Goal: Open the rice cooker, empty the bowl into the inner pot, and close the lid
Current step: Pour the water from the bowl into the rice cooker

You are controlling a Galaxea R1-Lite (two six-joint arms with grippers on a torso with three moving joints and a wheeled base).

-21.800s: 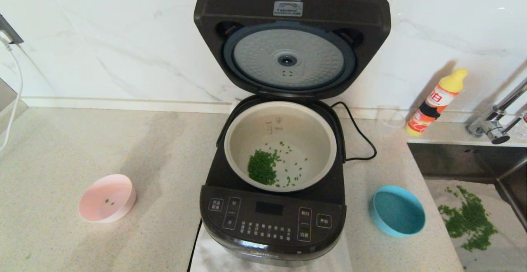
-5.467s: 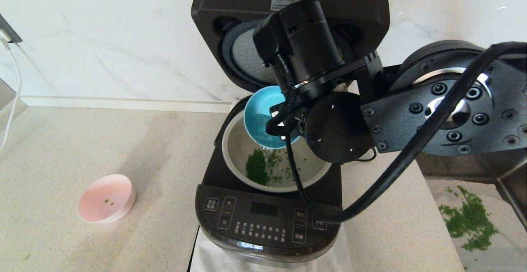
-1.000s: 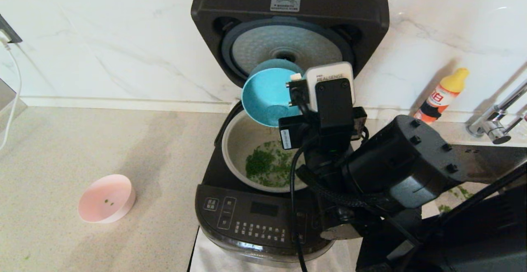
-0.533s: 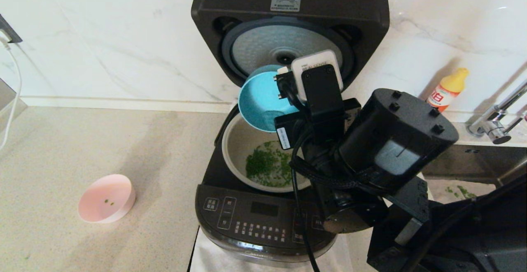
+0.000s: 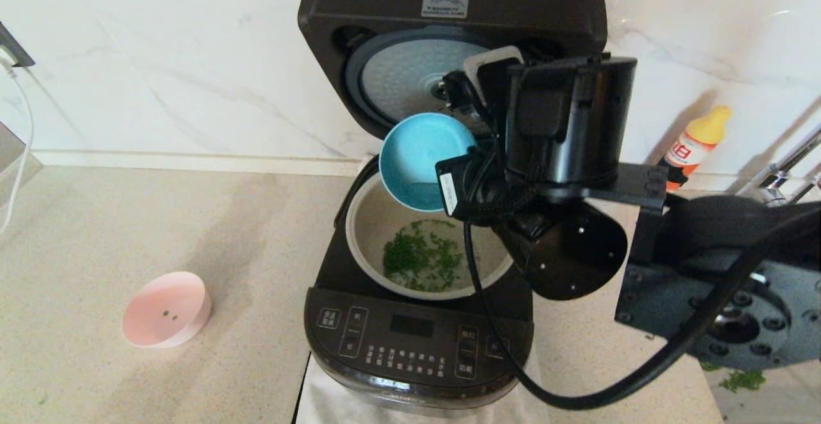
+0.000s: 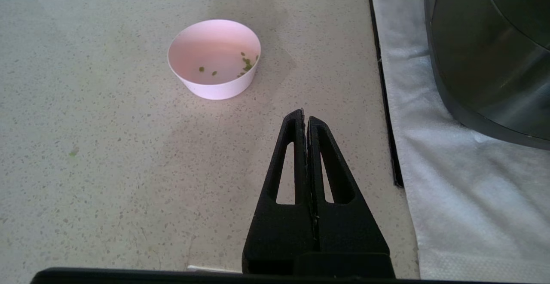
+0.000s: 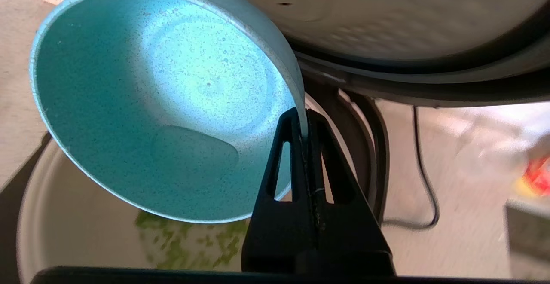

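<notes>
The black rice cooker (image 5: 417, 340) stands with its lid (image 5: 359, 13) raised against the wall. The off-white inner pot (image 5: 369, 231) holds chopped green bits (image 5: 420, 257). My right gripper (image 7: 303, 113) is shut on the rim of a blue bowl (image 5: 417, 158), also in the right wrist view (image 7: 150, 99), held tipped on its side above the pot's back edge; its inside looks empty. My left gripper (image 6: 304, 114) is shut and empty, low over the counter near the cooker's left side.
A pink bowl (image 5: 165, 308), also in the left wrist view (image 6: 215, 58), sits on the counter left of the cooker with a few green bits inside. An orange bottle (image 5: 689, 145) and a tap (image 5: 779, 180) stand at the back right. The cooker rests on a white cloth (image 6: 451, 181).
My right arm has turned at the wrist; the blue bowl stays tipped over the pot. The green bits in the pot lie more spread out than long ago.
</notes>
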